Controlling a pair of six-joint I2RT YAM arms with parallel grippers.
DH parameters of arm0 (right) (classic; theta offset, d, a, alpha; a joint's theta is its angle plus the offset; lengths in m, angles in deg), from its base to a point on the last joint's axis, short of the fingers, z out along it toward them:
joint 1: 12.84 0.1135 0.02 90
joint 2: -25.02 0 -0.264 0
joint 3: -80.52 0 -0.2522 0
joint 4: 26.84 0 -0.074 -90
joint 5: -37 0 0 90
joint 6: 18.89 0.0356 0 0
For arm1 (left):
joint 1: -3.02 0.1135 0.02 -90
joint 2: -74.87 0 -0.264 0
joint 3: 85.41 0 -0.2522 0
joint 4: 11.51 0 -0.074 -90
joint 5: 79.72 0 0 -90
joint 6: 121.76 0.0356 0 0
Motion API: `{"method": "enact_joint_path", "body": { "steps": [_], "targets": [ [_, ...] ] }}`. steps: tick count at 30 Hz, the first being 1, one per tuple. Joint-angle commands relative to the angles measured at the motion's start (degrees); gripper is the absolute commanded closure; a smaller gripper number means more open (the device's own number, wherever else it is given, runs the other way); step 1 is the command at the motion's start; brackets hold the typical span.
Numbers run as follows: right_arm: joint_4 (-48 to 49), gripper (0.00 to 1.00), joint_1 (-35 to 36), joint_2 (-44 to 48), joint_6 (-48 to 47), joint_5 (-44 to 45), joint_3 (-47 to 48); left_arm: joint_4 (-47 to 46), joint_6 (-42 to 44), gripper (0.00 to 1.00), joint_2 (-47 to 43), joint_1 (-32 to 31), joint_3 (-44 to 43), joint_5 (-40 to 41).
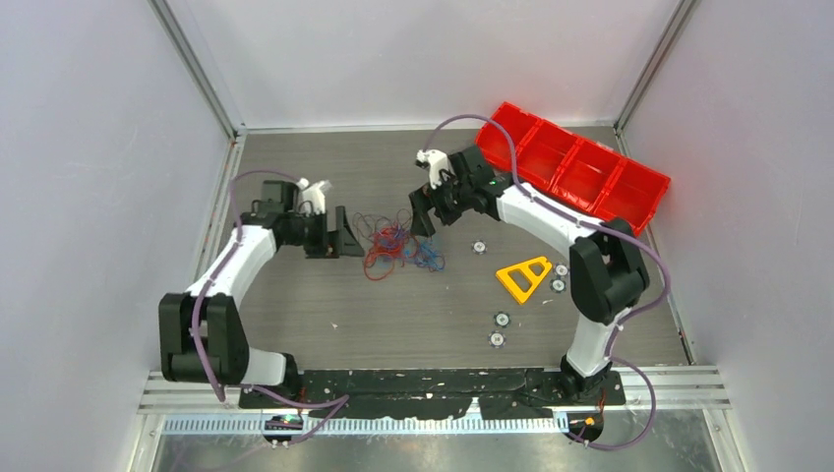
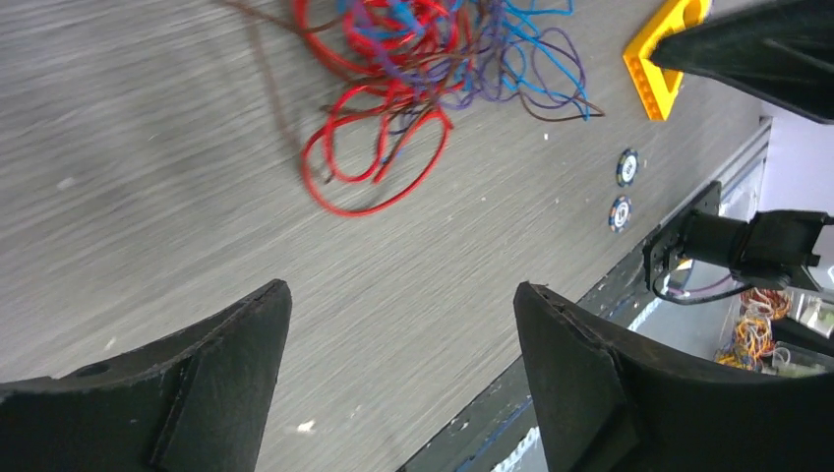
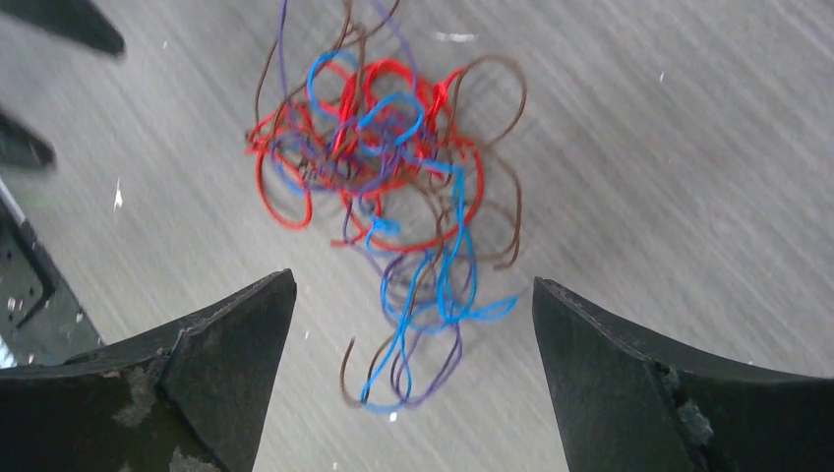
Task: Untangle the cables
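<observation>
The cables (image 1: 395,246) lie as a knotted clump of thin red, blue, purple and brown wires on the table's middle. My left gripper (image 1: 346,238) is open and empty just left of the clump. In the left wrist view the clump (image 2: 413,79) lies ahead of the open gripper (image 2: 403,295), apart from it. My right gripper (image 1: 423,212) is open just behind and right of the clump. In the right wrist view its gripper (image 3: 413,290) hangs over the clump (image 3: 384,187), with blue and purple loops below and between the fingertips (image 3: 246,324), untouched.
A red compartment bin (image 1: 575,167) stands at the back right. A yellow triangular frame (image 1: 524,277) and several small round discs (image 1: 502,319) lie right of the clump. The frame (image 2: 664,59) and two discs (image 2: 626,167) show in the left wrist view.
</observation>
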Motion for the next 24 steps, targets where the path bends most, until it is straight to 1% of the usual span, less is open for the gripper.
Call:
{"method": "enact_joint_path", "body": {
  "steps": [1, 5, 7, 9, 10, 11, 12, 13, 14, 15, 16, 17, 18, 19, 20, 21, 24],
  "targets": [
    [2.7, 0.04, 1.6, -7.4, 5.0, 4.6, 6.1, -16.2, -9.2, 0.17, 5.4, -6.6, -1.3, 0.8],
    [3.6, 0.05, 2.7, -13.1, 5.6, 6.2, 9.7, -18.3, -12.1, 0.16, 14.9, -10.5, -6.8, 3.3],
    [3.5, 0.07, 3.4, -15.1, 5.8, 7.0, 10.9, -17.5, -12.8, 0.17, 19.0, -12.4, -9.4, 6.7],
    [3.2, 0.08, 4.3, -16.6, 5.1, 8.7, 11.2, -15.6, -12.3, 0.19, 22.6, -13.9, -11.5, 11.1],
    [3.0, 0.10, 4.8, -17.2, 4.1, 10.0, 11.3, -14.6, -11.8, 0.21, 24.2, -14.5, -12.8, 12.3],
    [2.4, 0.12, 5.1, -17.3, 3.9, 10.9, 11.2, -13.6, -11.2, 0.25, 25.4, -14.8, -13.5, 13.1],
    [2.0, 0.19, 5.5, -17.6, 2.2, 13.4, 11.2, -13.0, -10.7, 0.33, 26.4, -14.9, -14.0, 13.5],
    [0.9, 0.27, 5.6, -17.7, 1.6, 14.7, 11.3, -12.0, -10.0, 0.45, 26.8, -14.9, -14.4, 14.8],
    [0.3, 0.32, 5.6, -17.8, 0.6, 18.0, 11.3, -10.8, -8.9, 0.61, 26.5, -14.8, -14.7, 16.4],
    [-1.0, 0.40, 5.5, -17.7, 0.0, 21.5, 11.3, -9.7, -7.8, 0.74, 25.8, -14.5, -14.9, 17.6],
    [-1.6, 0.44, 5.2, -17.1, -1.2, 22.9, 10.9, -8.3, -6.5, 0.84, 24.9, -14.0, -15.0, 18.4],
    [-2.5, 0.53, 5.0, -15.9, -1.8, 25.5, 10.5, -6.6, -5.4, 0.94, 23.9, -13.2, -15.0, 19.2],
    [-2.7, 0.59, 4.4, -15.1, -2.9, 26.7, 9.1, -4.7, -4.2, 1.00, 22.7, -12.1, -15.0, 19.7],
    [-2.8, 0.75, 4.1, -13.2, -3.8, 28.2, 8.4, -3.1, -2.8, 1.00, 21.5, -10.9, -14.7, 19.9],
    [-2.9, 0.81, 3.3, -12.2, -4.3, 28.9, 6.8, -1.5, -1.7, 1.00, 19.9, -9.4, -14.4, 19.7],
    [-3.5, 0.91, 2.8, -10.2, -5.4, 29.9, 6.2, -0.2, -0.3, 1.00, 18.2, -7.6, -13.9, 19.3],
    [-5.3, 0.94, 0.0, -6.1, -7.2, 30.9, 3.9, 4.1, 4.9, 1.00, 13.0, -1.9, -13.2, 17.7]
  ]
}}
